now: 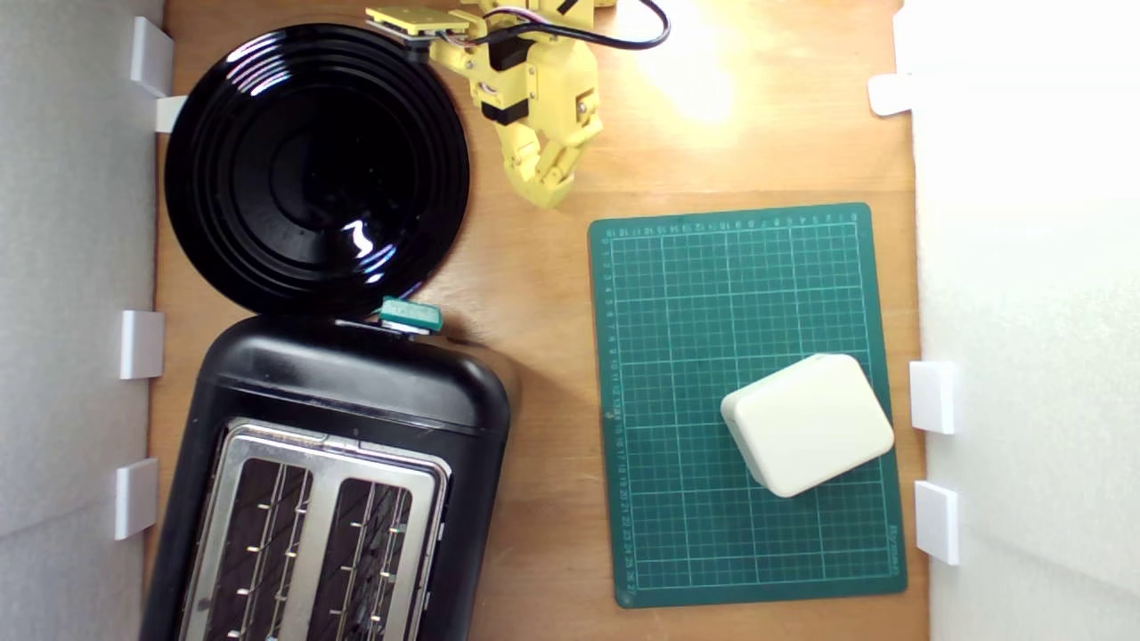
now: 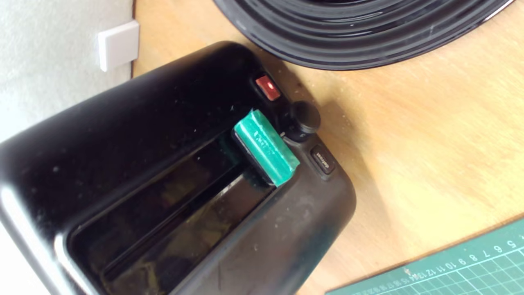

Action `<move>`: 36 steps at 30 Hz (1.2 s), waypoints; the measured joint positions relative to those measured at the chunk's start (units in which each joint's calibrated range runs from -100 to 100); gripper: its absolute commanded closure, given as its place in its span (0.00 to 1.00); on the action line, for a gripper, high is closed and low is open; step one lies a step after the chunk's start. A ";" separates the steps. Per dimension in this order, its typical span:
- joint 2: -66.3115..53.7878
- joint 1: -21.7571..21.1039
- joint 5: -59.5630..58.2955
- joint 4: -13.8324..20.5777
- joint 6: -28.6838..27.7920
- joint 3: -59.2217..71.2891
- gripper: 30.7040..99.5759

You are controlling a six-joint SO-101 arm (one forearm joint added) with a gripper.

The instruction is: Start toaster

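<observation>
The glossy black toaster (image 1: 356, 401) stands at the exterior view's lower left, its silver top plate showing two empty slots. Its teal-green lever tab (image 1: 411, 313) sticks out of the end that faces the plate. The wrist view shows the toaster (image 2: 123, 135) close up. There the lever tab (image 2: 266, 147) sits at the end of its slot nearest the buttons, beside a red button (image 2: 268, 87) that glows, a round knob (image 2: 303, 118) and a small black button (image 2: 322, 159). My yellow gripper (image 1: 545, 189) hangs over bare wood beyond the lever, apart from it, fingers together and holding nothing.
A round black ribbed plate (image 1: 316, 169) lies just beyond the toaster, nearly touching it. A green cutting mat (image 1: 677, 356) covers the exterior view's right side, with a white rounded box (image 1: 806, 423) on it. White walls with clips (image 1: 141, 344) bound both sides.
</observation>
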 measured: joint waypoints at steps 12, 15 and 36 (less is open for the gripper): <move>0.00 -1.90 0.85 0.10 -2.64 0.09 0.98; 0.00 -1.72 0.85 0.10 -2.64 0.09 0.98; 0.00 -1.72 0.85 0.10 -2.75 0.09 0.99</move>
